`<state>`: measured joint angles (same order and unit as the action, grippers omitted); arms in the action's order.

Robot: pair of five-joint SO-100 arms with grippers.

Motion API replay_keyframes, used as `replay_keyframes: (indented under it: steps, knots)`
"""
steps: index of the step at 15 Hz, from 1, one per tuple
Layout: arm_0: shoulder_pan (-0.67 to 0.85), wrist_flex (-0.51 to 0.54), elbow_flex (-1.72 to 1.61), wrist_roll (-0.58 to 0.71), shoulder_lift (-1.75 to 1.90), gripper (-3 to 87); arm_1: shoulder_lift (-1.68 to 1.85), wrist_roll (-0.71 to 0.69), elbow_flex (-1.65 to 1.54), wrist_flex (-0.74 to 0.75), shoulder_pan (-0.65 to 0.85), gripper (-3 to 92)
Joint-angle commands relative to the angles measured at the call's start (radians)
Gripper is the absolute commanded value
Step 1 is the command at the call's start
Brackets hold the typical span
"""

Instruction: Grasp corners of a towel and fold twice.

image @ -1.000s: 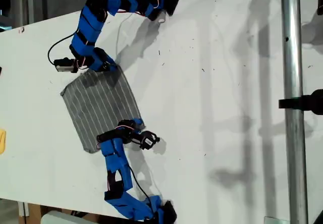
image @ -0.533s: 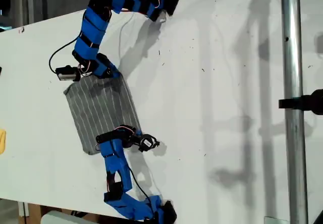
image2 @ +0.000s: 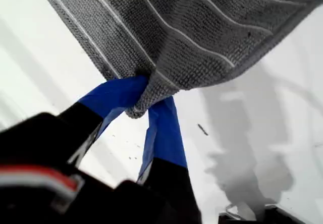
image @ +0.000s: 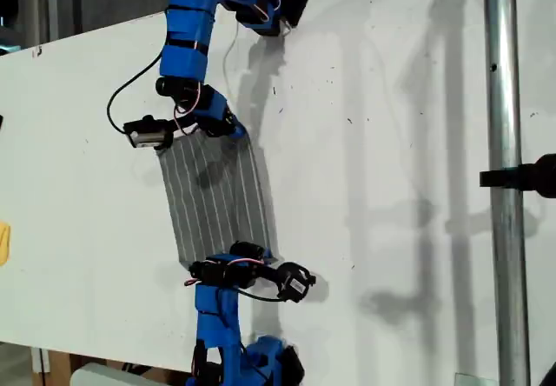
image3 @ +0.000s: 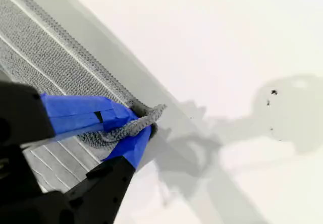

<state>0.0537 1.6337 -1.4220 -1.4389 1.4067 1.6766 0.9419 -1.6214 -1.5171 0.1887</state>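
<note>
My first tool (image2: 144,103) is pinching one corner (image2: 135,110) of the towel (image: 217,196), and my second tool (image3: 132,128) is clamped on another corner (image3: 147,116); which arm in the exterior view is which, I cannot tell. The towel hangs stretched between the two arms over the white surface (image: 391,143), appearing lifted, since the wrist views show a shadow beneath it. The risk I judge: both grips hold only a small bunch of cloth at the tips, so uneven pulling could slip a corner free or skew the fold. A metal pole (image: 502,186) stands at the exterior view's right; a yellow thing (image: 3,243) sits at its left edge.
</note>
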Motion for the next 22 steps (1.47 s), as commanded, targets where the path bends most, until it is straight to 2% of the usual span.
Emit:
replay_keyframes:
  steps: [1, 3, 5, 10, 12, 14, 17, 22]
  knots:
    - [-0.158, 0.009, 0.049, -0.127, 0.067, -2.6, 0.086, 0.133, 0.011, -0.028, -0.144, -0.2]
    - [-0.158, 0.015, 0.080, -0.132, 0.077, -2.6, 0.094, 0.137, 0.000, 0.015, -0.110, -0.2]
    - [-0.066, 0.023, 0.038, -0.037, 0.127, -2.6, 0.066, 0.037, -0.008, 0.075, 0.018, -0.2]
    - [0.408, 0.017, -0.066, 0.357, 0.146, -2.6, -0.196, -0.360, 0.153, 0.293, 0.439, -0.2]
    - [0.597, -0.026, -0.048, 0.505, 0.117, -2.6, -0.397, -0.459, 0.370, 0.314, 0.545, -0.2]
    - [0.707, -0.021, 0.025, 0.614, 0.081, -2.6, -0.485, -0.495, 0.551, 0.290, 0.603, -0.2]
    - [0.729, -0.014, 0.074, 0.641, 0.017, -2.6, -0.466, -0.502, 0.630, 0.229, 0.626, -0.2]
    - [0.581, -0.092, -0.028, 0.514, -0.034, -2.6, -0.469, -0.451, 0.379, 0.190, 0.512, -0.2]
